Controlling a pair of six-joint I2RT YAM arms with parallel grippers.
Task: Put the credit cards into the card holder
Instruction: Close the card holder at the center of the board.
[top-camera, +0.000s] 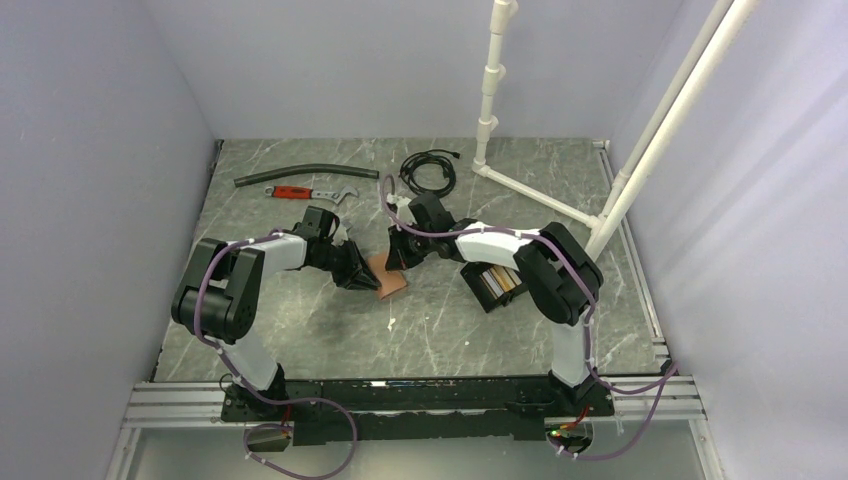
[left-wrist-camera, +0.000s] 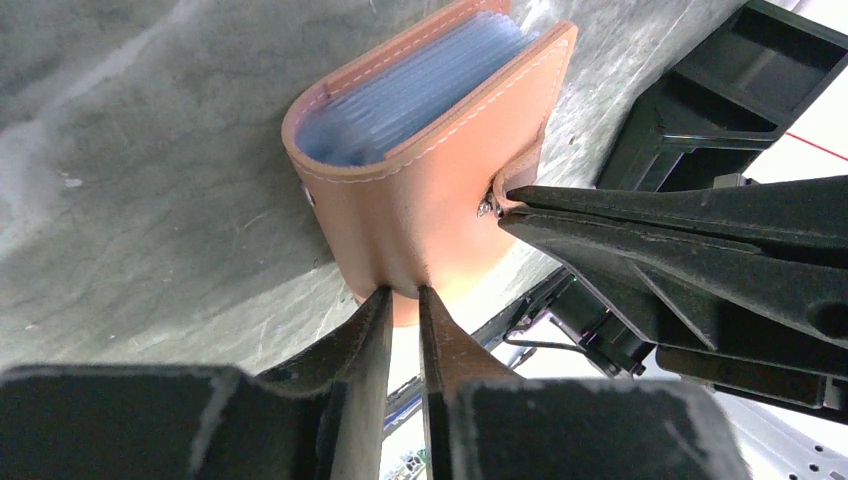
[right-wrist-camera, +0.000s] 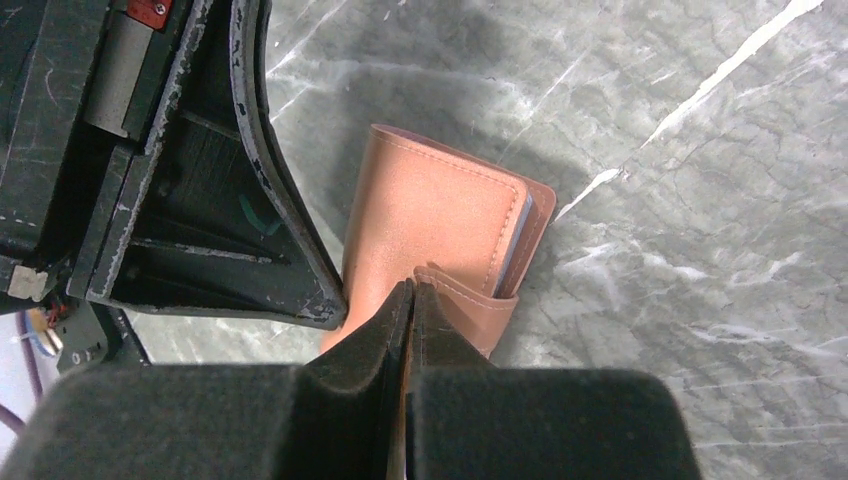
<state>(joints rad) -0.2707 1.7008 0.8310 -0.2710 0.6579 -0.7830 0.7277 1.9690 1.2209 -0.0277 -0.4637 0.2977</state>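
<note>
1. Grey marbled tabletop (top-camera: 330, 330).
2. Far left: black hose (top-camera: 300, 175), with a red-handled wrench (top-camera: 305, 193) just beside it.
3. Far middle: coiled black cable (top-camera: 430, 170). Far right: white pipe frame (top-camera: 540, 197).
4. Centre: tan wallet (top-camera: 388, 280), with a black card holder (top-camera: 478, 290) near, to its right.

You'll see the wallet (left-wrist-camera: 420, 200) is smooth tan leather with pale stitching and a small metal snap (left-wrist-camera: 488, 207) at 3 o'clock. Ribbed clear plastic sleeves (left-wrist-camera: 420, 90) fill it. The left end effector (left-wrist-camera: 403, 300) and right end effector (right-wrist-camera: 410, 290) are matt black plastic with scuffed edges. The worktop (right-wrist-camera: 700, 200) looks like matt grey veined stone.
</note>
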